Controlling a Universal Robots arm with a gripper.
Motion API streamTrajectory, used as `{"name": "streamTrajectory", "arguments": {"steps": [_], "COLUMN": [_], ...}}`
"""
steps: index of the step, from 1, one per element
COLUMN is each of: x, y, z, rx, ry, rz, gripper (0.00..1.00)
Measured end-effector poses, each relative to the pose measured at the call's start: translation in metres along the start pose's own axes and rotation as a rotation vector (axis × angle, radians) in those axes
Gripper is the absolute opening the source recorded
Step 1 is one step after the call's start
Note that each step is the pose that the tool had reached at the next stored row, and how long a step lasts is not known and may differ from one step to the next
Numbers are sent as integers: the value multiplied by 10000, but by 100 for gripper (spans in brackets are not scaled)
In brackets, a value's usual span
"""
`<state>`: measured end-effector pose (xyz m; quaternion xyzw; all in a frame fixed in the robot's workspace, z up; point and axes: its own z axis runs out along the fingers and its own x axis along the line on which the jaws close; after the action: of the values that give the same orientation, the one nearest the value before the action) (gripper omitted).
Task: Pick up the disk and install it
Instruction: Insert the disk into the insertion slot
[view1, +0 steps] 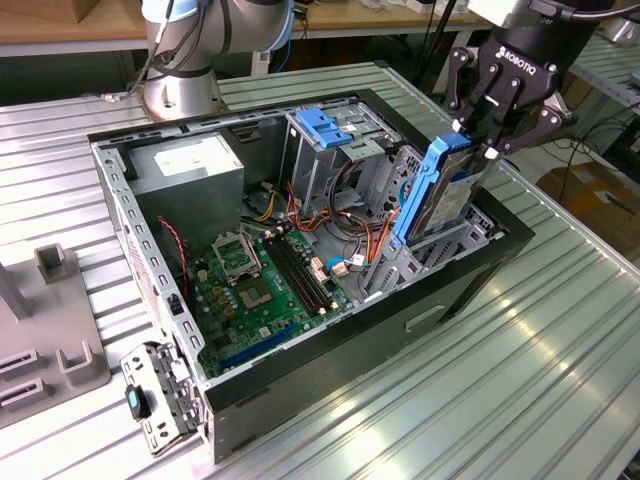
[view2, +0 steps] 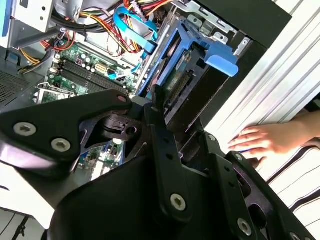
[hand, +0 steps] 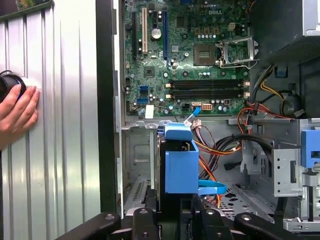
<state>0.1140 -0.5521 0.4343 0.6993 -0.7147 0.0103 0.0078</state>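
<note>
The disk (view1: 440, 195), a drive in a bright blue carrier, stands on end, partly sunk into a drive bay at the front corner of the open computer case (view1: 330, 365), on the exterior view's right. My gripper (view1: 478, 135) is above it, shut on its upper end. In the first wrist view the blue carrier (hand: 180, 167) runs down from between my black fingers (hand: 142, 222) toward the bay. The second wrist view shows the disk (view2: 192, 60) with its blue tab past my fingers.
The case lies open on a ribbed metal table (view1: 520, 380), with its motherboard (view1: 260, 285), a grey power-supply box (view1: 190, 170), a bare blue bracket (view1: 325, 125) and loose cables. A person's hand (hand: 17, 112) rests on the table beside the case. A grey fixture (view1: 50, 330) sits at the exterior view's left.
</note>
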Motion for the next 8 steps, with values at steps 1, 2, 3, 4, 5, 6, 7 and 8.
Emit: {"name": "streamTrajectory", "arguments": {"steps": [1,2,3,4,5,6,7,8], "x": [0,0,-1,-2,-3,-3,-4,-4], "y": [0,0,0,0,0,1,1,1], "z": [15,41,58,88,110,131,154,172], "rx": [0,0,0,0,0,0,0,0], "ry": [5,3,3,4,2,1,5,4], "rz": [0,0,0,0,0,0,0,0], "gripper": [35,35,35,35,35,35,35,35]}}
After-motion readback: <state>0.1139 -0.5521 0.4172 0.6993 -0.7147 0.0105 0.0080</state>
